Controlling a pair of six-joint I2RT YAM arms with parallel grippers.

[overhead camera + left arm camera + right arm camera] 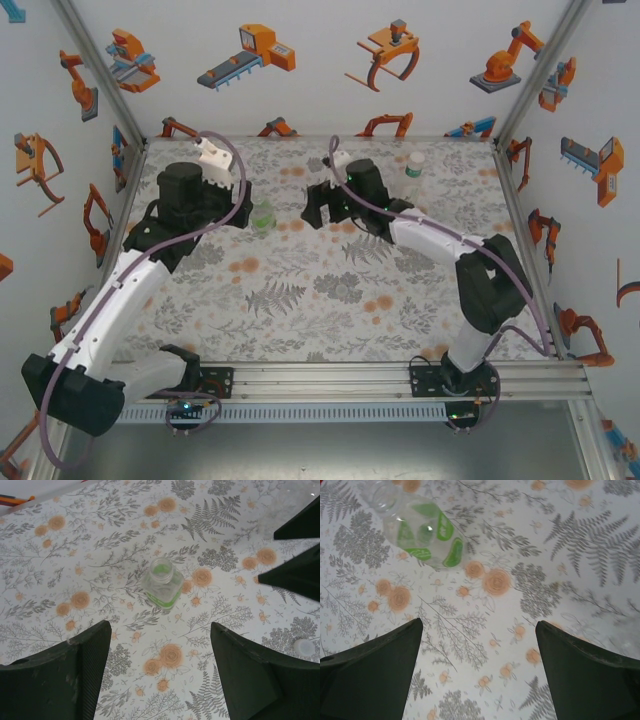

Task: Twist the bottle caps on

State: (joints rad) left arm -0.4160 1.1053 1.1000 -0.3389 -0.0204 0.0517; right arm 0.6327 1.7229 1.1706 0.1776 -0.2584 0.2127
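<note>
Both empty: found left hand [159, 627] and right hand [479, 624] spread wide near uncapped bottle [162, 582]. Judged cap-fetching step; next needed pale cap [304, 647] gripped off desk [50, 585].

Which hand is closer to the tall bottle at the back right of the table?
The right hand. It is just left of the tall bottle; the left hand is farther left, past the small open bottle.
</note>
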